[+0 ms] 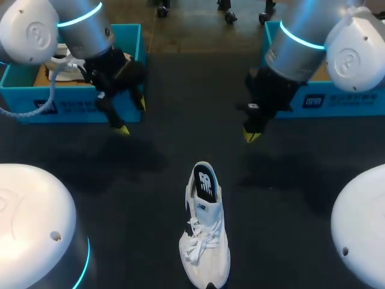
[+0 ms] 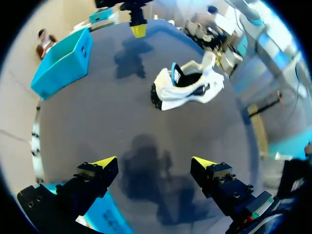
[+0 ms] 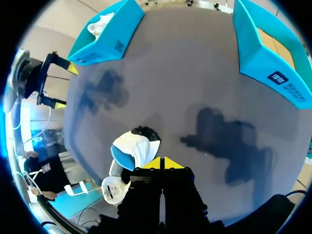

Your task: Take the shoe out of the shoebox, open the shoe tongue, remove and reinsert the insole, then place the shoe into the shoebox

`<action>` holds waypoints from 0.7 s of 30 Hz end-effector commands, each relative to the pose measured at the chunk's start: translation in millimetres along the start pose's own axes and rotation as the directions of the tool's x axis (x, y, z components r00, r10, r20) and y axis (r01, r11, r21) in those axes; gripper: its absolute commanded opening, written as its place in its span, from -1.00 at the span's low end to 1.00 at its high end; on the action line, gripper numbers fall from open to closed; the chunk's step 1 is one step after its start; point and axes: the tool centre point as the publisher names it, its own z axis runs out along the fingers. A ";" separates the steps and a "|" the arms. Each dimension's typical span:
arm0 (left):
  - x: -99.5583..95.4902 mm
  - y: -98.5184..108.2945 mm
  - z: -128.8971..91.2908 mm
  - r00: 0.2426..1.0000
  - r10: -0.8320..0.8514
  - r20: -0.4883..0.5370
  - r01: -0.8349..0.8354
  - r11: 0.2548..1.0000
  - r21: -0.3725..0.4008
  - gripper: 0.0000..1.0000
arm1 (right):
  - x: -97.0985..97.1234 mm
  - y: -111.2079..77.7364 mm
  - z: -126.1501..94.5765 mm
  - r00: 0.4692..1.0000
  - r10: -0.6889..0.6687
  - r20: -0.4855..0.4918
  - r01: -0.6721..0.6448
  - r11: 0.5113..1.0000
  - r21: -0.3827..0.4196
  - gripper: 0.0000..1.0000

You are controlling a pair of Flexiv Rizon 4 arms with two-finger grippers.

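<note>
Shoe stands free on the tabletop, both grippers hang above it and hold nothing

The white shoe (image 1: pixel 206 232) stands on its sole at the middle of the near edge of the tabletop (image 1: pixel 180 120), toe toward that edge, well apart from the blue box (image 1: pixel 78 111) in the far left corner and the second box (image 1: pixel 337 102) in the far right corner. My left gripper (image 2: pixel 154 163) has its jaws wide apart, and my right gripper (image 3: pixel 162 163) has its yellow tips pressed together. I think the main danger is that the shoe slides: nothing pins it, so a pull on the tongue with one arm alone may drag it or tip it off the near edge. The loose laces (image 1: pixel 201 238) may also catch a finger. If the right gripper comes down without opening, it can only push, not grip.
</note>
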 end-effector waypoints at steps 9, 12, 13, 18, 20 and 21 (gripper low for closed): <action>-43.0 66.6 -43.2 0.970 0.235 -0.058 -0.237 0.971 -0.026 1.00 | 62.3 -13.9 29.5 0.995 0.098 0.017 -0.096 0.991 -0.091 -1.00; -46.9 72.7 -46.8 0.963 0.262 -0.066 -0.264 0.964 -0.031 1.00 | 80.2 -14.0 35.5 0.991 0.127 0.036 -0.123 0.988 -0.097 -1.00; -46.9 72.7 -46.8 0.963 0.262 -0.066 -0.264 0.964 -0.031 1.00 | 80.2 -14.0 35.5 0.991 0.127 0.036 -0.123 0.988 -0.097 -1.00; -46.9 72.7 -46.8 0.963 0.262 -0.066 -0.264 0.964 -0.031 1.00 | 80.2 -14.0 35.5 0.991 0.127 0.036 -0.123 0.988 -0.097 -1.00; -46.9 72.7 -46.8 0.963 0.262 -0.066 -0.264 0.964 -0.031 1.00 | 80.2 -14.0 35.5 0.991 0.127 0.036 -0.123 0.988 -0.097 -1.00; -46.9 72.7 -46.8 0.963 0.262 -0.066 -0.264 0.964 -0.031 1.00 | 80.2 -14.0 35.5 0.991 0.127 0.036 -0.123 0.988 -0.097 -1.00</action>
